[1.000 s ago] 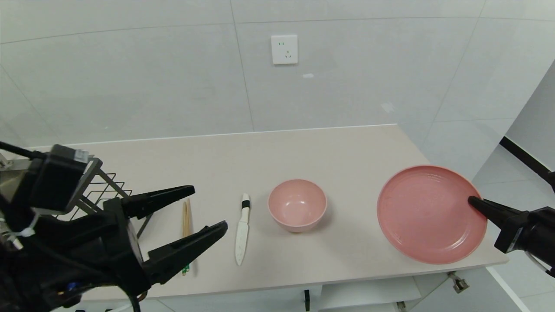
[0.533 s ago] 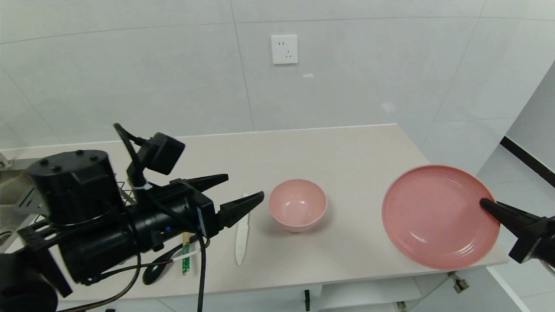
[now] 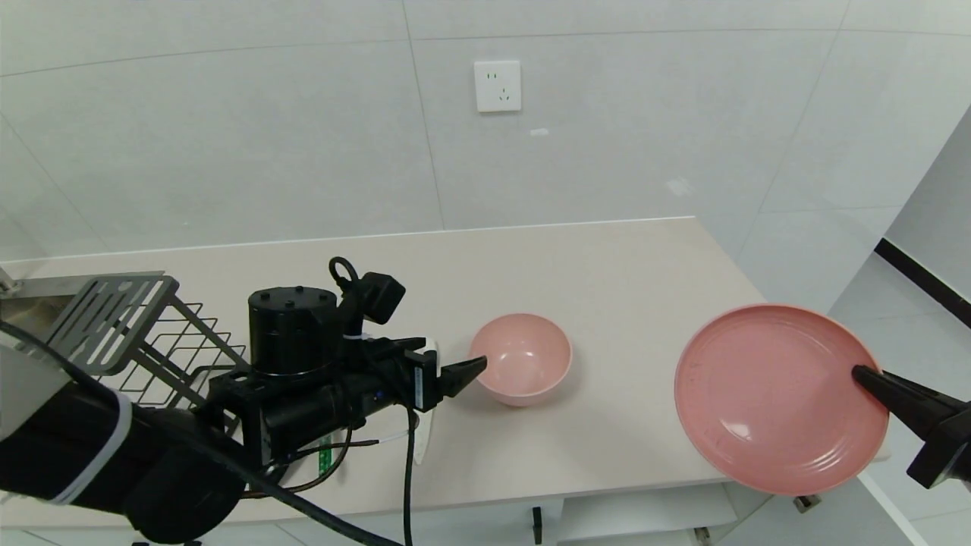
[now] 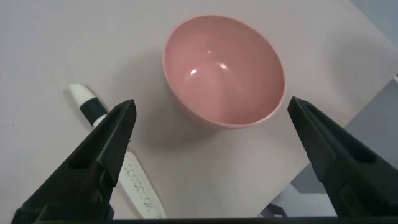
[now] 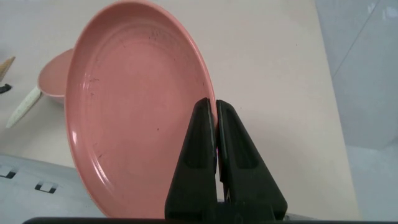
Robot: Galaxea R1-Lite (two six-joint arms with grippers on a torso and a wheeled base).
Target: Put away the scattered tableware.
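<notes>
Plate [image 3: 774,398] is clamped by its rim in my right gripper [image 3: 865,373], overhanging the counter [image 3: 607,273] edge at 3 o'clock of the bowl [image 3: 520,358]. My left gripper [image 4: 210,109], fingers apart, sits at the bowl's 9 o'clock. Next, I judge, it must straddle that rim.

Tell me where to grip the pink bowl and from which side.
Take the pink bowl by its rim nearest the left gripper, probably from above: it stands upright and open, so one finger goes inside the thin wall, one outside.
</notes>
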